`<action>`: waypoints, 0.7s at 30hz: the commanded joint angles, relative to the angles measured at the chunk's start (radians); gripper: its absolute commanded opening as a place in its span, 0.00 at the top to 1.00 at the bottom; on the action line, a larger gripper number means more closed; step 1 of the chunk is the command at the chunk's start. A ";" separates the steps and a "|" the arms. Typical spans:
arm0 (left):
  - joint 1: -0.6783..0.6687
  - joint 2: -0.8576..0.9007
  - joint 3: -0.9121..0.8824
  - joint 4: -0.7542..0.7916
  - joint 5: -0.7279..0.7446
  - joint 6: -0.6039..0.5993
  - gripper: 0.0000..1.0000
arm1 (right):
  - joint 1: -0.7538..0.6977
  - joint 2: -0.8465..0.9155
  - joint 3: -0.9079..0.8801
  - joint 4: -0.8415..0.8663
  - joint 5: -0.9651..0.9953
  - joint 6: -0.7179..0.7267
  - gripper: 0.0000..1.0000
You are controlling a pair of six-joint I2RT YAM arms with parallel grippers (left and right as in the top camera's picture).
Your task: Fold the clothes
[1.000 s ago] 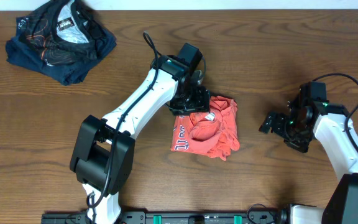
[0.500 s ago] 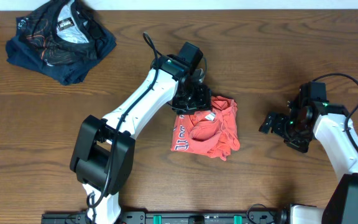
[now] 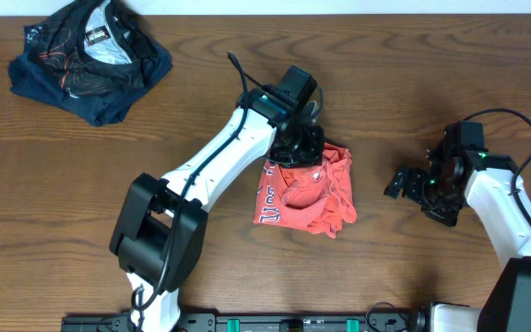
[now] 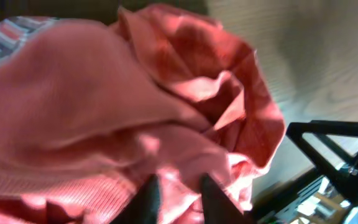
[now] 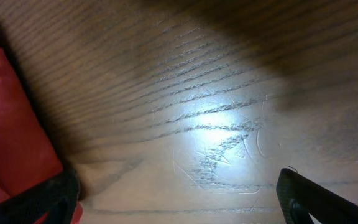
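crumpled coral t-shirt lies bunched mid-table, not yet spread. right gripper waits near it, jaws wide, empty, presumably to assist. left gripper at the shirt's far edge, jaws narrow, hovers above the fabric, likely for spreading. dark garment lies far-left, well apart.

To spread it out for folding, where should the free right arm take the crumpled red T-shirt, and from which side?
Probably the bunched right edge of the T-shirt, approached from the right. Raised folds there give a ridge to pinch, it faces the open right end effector, and the left end effector hovers over the top edge.
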 commanded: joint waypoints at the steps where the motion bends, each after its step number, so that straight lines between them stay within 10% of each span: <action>1: 0.000 0.030 -0.008 0.034 0.006 0.005 0.91 | 0.010 -0.004 -0.006 -0.002 -0.008 0.006 0.01; 10: 0.000 0.046 -0.005 0.074 0.003 0.037 0.91 | 0.010 -0.004 -0.006 -0.005 -0.008 0.004 0.01; 21: 0.006 -0.126 0.052 -0.149 -0.229 -0.004 0.42 | 0.010 -0.004 -0.006 -0.004 0.004 0.002 0.01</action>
